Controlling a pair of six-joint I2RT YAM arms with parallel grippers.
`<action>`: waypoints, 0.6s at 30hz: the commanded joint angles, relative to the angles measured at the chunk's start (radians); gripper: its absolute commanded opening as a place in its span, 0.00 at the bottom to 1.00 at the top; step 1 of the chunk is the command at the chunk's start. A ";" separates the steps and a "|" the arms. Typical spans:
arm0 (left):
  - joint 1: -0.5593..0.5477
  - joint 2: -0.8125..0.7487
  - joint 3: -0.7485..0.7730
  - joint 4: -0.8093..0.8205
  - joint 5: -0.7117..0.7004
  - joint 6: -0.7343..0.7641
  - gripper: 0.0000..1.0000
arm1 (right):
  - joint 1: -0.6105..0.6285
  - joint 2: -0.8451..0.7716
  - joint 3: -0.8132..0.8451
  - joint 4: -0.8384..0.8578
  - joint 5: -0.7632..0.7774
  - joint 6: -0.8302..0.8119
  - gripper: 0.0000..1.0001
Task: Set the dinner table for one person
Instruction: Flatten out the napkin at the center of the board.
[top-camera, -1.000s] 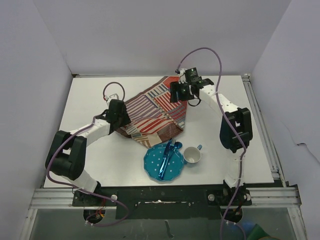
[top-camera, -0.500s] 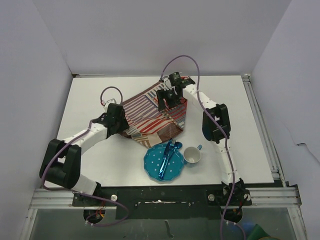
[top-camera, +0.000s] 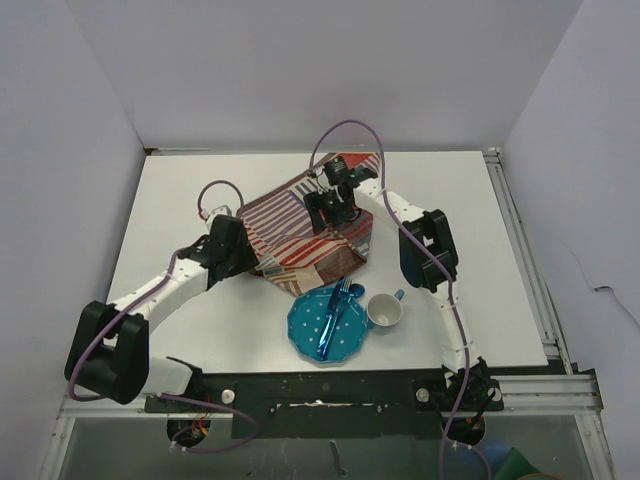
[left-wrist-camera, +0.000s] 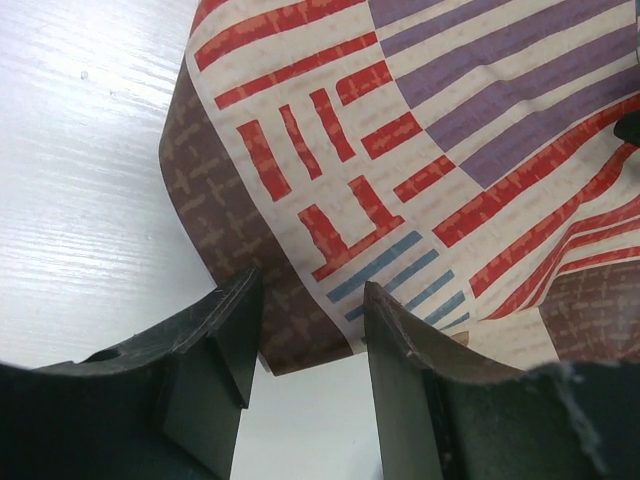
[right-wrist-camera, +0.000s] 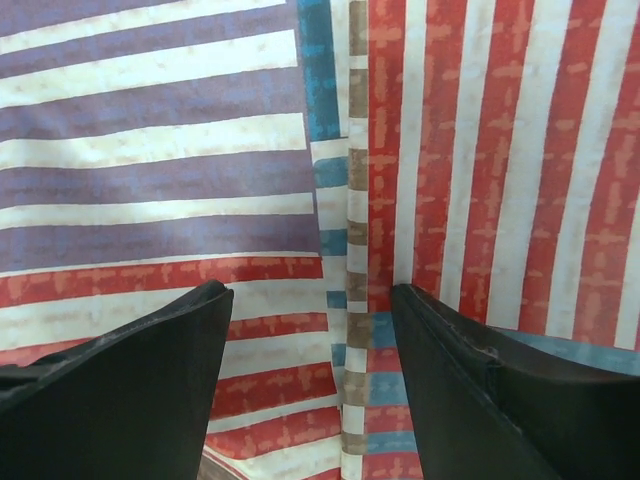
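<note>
The striped patchwork cloth mat (top-camera: 300, 225) lies rumpled on the white dinner table (top-camera: 170, 190), its near edge over the rim of the blue dotted plate (top-camera: 322, 332). Blue cutlery (top-camera: 336, 305) lies on the plate and a white cup (top-camera: 385, 312) stands to its right. My left gripper (top-camera: 258, 262) is open at the mat's near-left edge; in the left wrist view (left-wrist-camera: 305, 330) the mat's brown border (left-wrist-camera: 290, 320) sits between the fingertips. My right gripper (top-camera: 322, 218) is open just above the mat's middle, with stripes (right-wrist-camera: 330, 200) filling its view (right-wrist-camera: 310, 340).
Aluminium rails (top-camera: 520, 240) run along the table's right and near edges. White walls close in the left, back and right sides. Purple cables (top-camera: 345, 130) loop above both arms. Bare table (left-wrist-camera: 80, 150) shows left of the mat.
My right gripper has moved left and nearer, from the mat's far right corner to over its middle. My left gripper has shifted nearer along the mat's edge.
</note>
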 joint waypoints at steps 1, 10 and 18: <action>-0.018 0.013 -0.011 0.012 0.020 -0.009 0.43 | 0.012 -0.022 -0.030 -0.041 0.172 0.014 0.63; -0.026 0.098 -0.008 0.054 0.025 -0.018 0.00 | 0.013 0.000 -0.021 -0.054 0.353 0.040 0.00; -0.025 0.102 0.072 0.038 -0.044 0.035 0.00 | 0.013 -0.077 0.003 -0.036 0.414 0.040 0.00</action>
